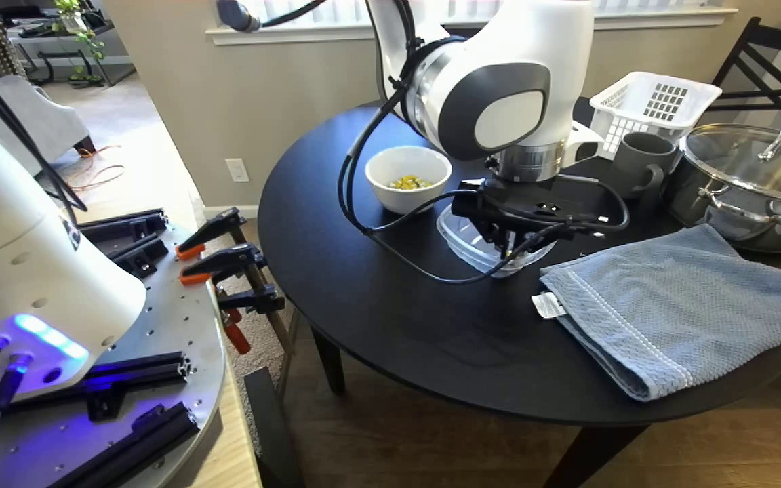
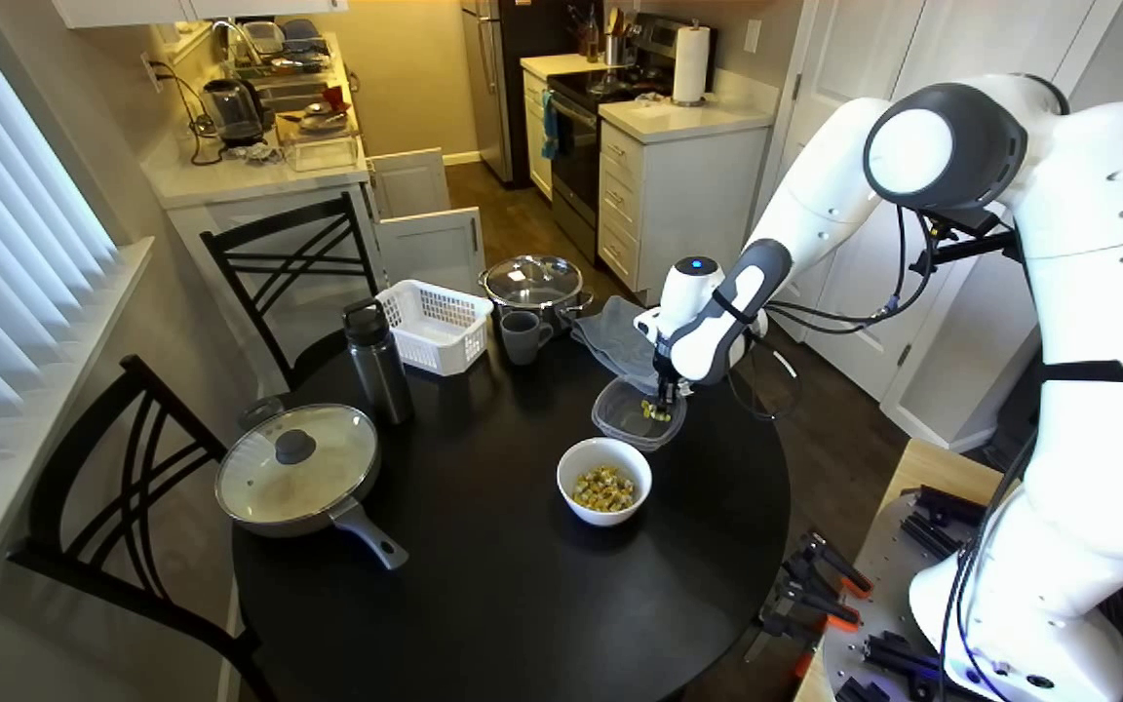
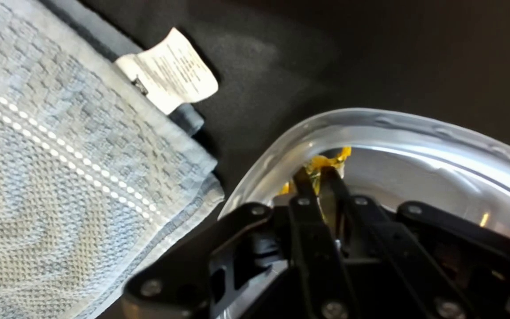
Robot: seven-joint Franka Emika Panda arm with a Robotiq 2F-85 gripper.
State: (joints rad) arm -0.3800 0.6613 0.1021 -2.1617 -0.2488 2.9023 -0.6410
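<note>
Gripper and container, chiefly from the wrist view: I have my gripper [image 3: 315, 177] pointing down inside a clear plastic container [image 3: 370, 118], its fingertips at a few small yellow pieces [image 2: 656, 411] that lie near the container's wall. The fingers stand close together with a narrow gap between them; yellow shows in that gap, yet from my distance I cannot tell whether they are clamped on a piece or only beside it. The container rests on a round black table [image 2: 522, 604]. Near it, in both exterior views, stands a white bowl [image 1: 394, 198] holding a heap of similar pieces [image 2: 604, 489]. On the container's other side I see a folded blue-gray towel [image 1: 695, 312], one corner just beside the container's rim, a white label [image 3: 173, 73] protruding from its edge. Surrounding objects, in an exterior view: a gray mug [image 1: 638, 166] between a white basket [image 1: 668, 102] and a steel pot [image 1: 750, 227] with a glass lid. In an exterior view I also find an upright metal bottle [image 2: 383, 375] next to the basket and, well apart from my gripper, a lidded pan [image 2: 279, 487] with a gray handle
</note>
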